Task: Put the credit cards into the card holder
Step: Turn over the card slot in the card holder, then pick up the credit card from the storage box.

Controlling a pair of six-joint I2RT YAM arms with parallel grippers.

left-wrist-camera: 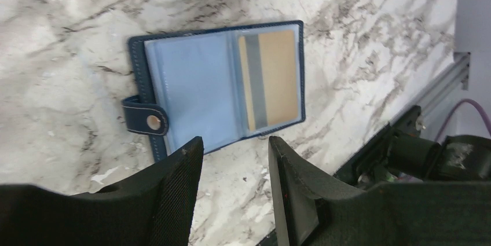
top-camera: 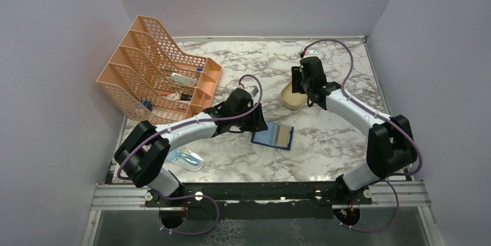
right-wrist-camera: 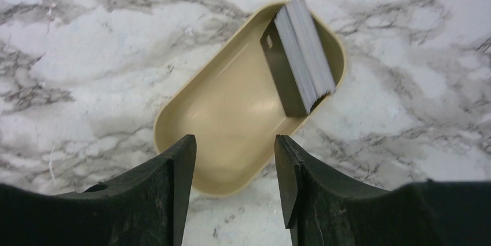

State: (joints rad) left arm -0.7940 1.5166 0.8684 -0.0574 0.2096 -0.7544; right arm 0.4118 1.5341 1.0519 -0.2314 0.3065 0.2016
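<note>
Just ahead of the left gripper [left-wrist-camera: 234, 144], whose jaws stand apart and empty, lies one holder [left-wrist-camera: 191, 90], opened flat: navy, with pale-blue pockets and one gold card [left-wrist-camera: 278, 78] tucked inside. Below the right gripper [right-wrist-camera: 234, 142], jaws likewise apart, one tray [right-wrist-camera: 226, 118] holds a leaning stack of cards [right-wrist-camera: 307, 49], uncountable edge-on.

High rear overview, left wrist close over card holder [left-wrist-camera: 197, 90], right wrist over tray [right-wrist-camera: 226, 113], both shared
</note>
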